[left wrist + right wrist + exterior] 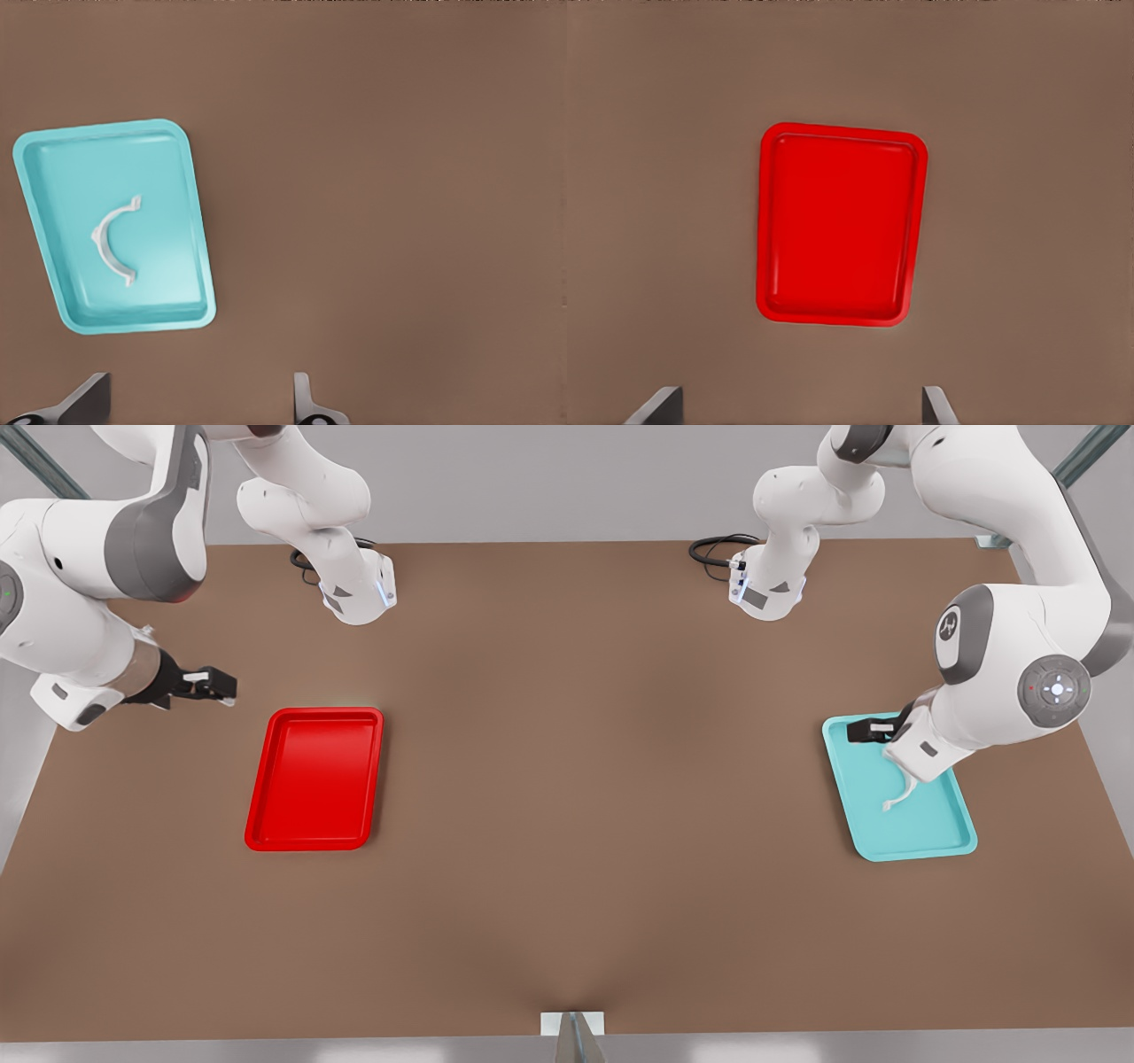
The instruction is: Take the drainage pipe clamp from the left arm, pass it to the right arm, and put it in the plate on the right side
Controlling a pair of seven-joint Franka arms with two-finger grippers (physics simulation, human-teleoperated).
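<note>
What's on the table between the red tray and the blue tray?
Nothing: in the front view, bare brown table lies between the red tray and the teal tray.

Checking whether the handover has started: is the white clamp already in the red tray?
No, the clamp lies in the teal tray; the red tray holds nothing.

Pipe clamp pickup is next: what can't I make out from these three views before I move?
- Drainage pipe clamp in the teal tray: in the front view the left arm's wrist covers its upper part.
- Left claw: the left wrist view's edge cuts off all but the fingertips, which stand apart.
- Right claw: likewise cut off in the right wrist view; tips apart, facing the red plate.
- How high the left claw is above the tray.
</note>
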